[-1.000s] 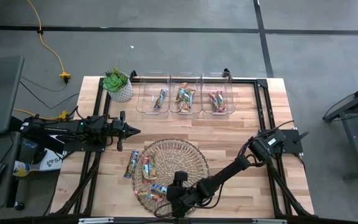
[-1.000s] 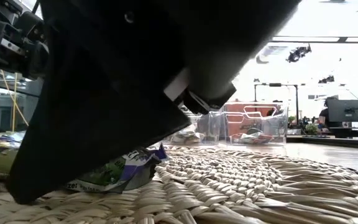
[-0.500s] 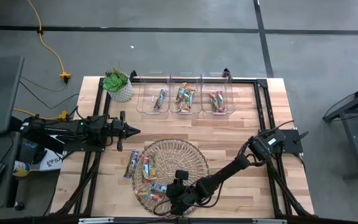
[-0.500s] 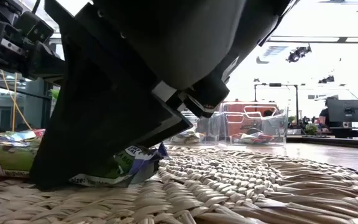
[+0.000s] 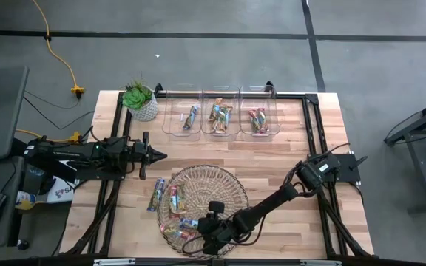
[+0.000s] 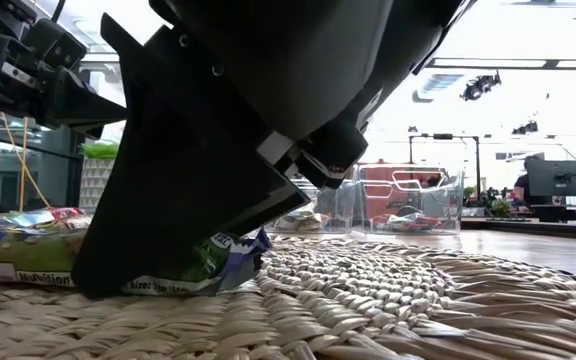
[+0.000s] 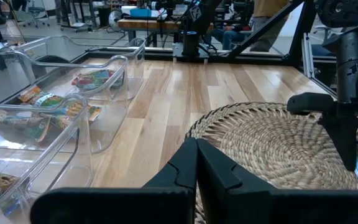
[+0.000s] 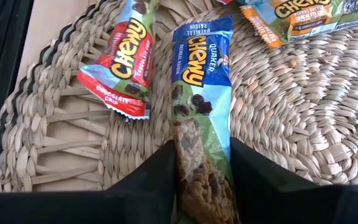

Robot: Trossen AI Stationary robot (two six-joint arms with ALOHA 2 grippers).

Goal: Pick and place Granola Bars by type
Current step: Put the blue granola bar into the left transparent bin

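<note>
My right gripper (image 5: 200,232) (image 8: 202,169) is low over the near-left part of the round wicker mat (image 5: 217,185), shut on a blue Chewy granola bar (image 8: 201,74) (image 6: 226,262). A red bar (image 8: 122,65) lies beside it on the mat's edge, and an orange-green one (image 8: 303,15) lies farther in. Two more bars (image 5: 165,196) lie at the mat's left side. My left gripper (image 5: 160,155) (image 7: 196,149) is shut and waits above the table, left of the mat. My right gripper pinches the blue bar around its middle, one finger (image 8: 157,171) on each long edge. The fingers slant down and lie along the bar. The bar lies flat on the wicker mat.
Three clear bins stand in a row at the far edge: left (image 5: 191,118), middle (image 5: 221,117) and right (image 5: 259,118), each with bars inside. A potted plant (image 5: 140,101) stands at the far-left corner. Bare wood (image 5: 272,159) lies between mat and bins.
In the low view my right gripper has shifted a little toward the table's right, over the blue bar, uncovering more of the bars lying to its left. The blue bar has stayed flat on the mat.
</note>
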